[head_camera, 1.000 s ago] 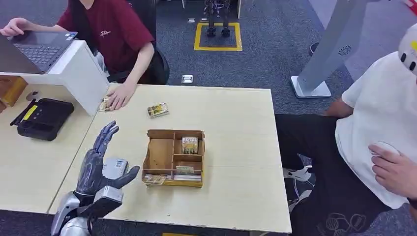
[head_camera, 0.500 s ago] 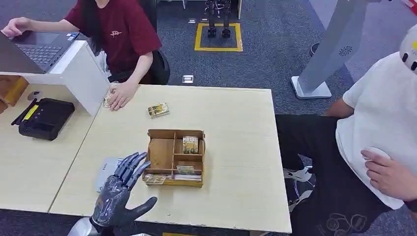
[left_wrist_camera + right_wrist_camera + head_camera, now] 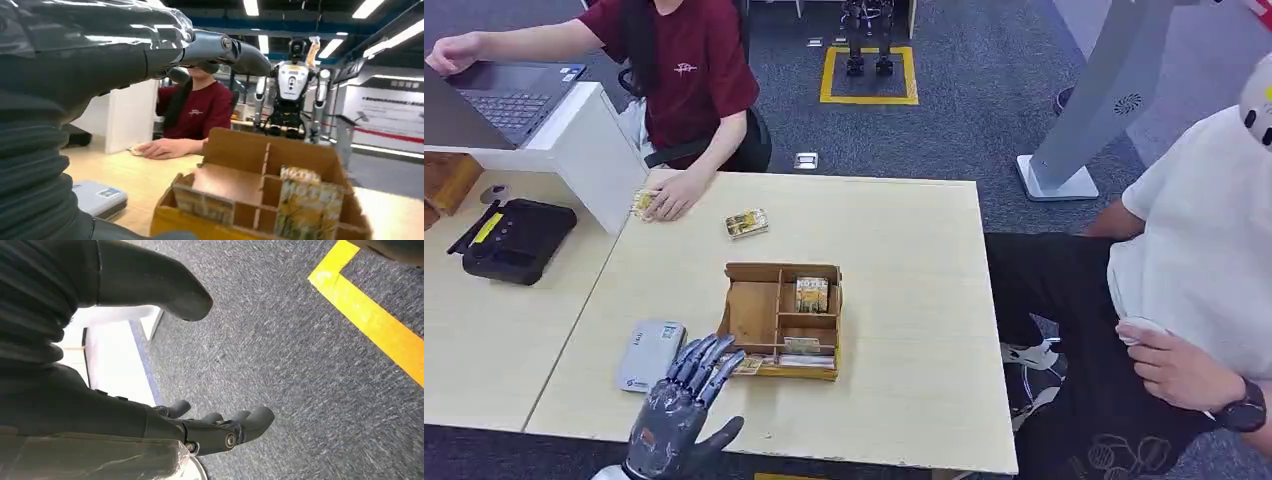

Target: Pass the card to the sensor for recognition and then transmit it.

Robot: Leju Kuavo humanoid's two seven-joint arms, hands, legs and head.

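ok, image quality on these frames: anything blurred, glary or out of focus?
Head view: evenly lit and sharp, soft shadows; the brown wooden compartment box and grey flat sensor read clearly. Left wrist view: the left hand is soft and close, the upright yellow card is blurred, ceiling strip lights glare. Right wrist view: the right hand is dark, the carpet is sharp.
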